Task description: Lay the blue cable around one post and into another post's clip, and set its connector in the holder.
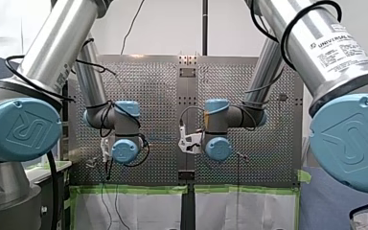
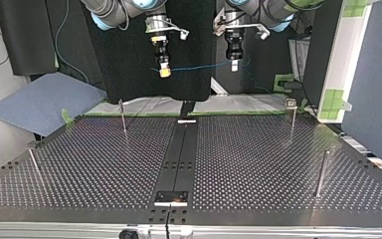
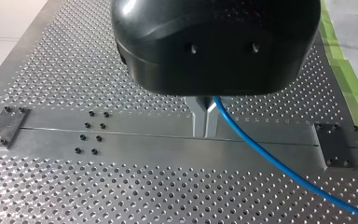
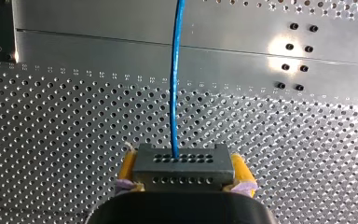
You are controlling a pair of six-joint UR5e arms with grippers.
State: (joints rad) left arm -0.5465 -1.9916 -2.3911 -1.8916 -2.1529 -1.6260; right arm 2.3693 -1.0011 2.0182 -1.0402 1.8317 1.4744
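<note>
Right wrist view shows the right gripper [image 4: 183, 169] clamping a dark, hole-dotted connector [image 4: 182, 161]; a thin blue cable [image 4: 175, 93] leaves it straight. The left gripper [image 3: 205, 119] pinches that cable tight.

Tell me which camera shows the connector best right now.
The right wrist view: the connector sits close up, clamped between the yellow pads, with the blue cable leaving its face. The top view shows only a speck at my right gripper. The front and left wrist views do not show it.
</note>
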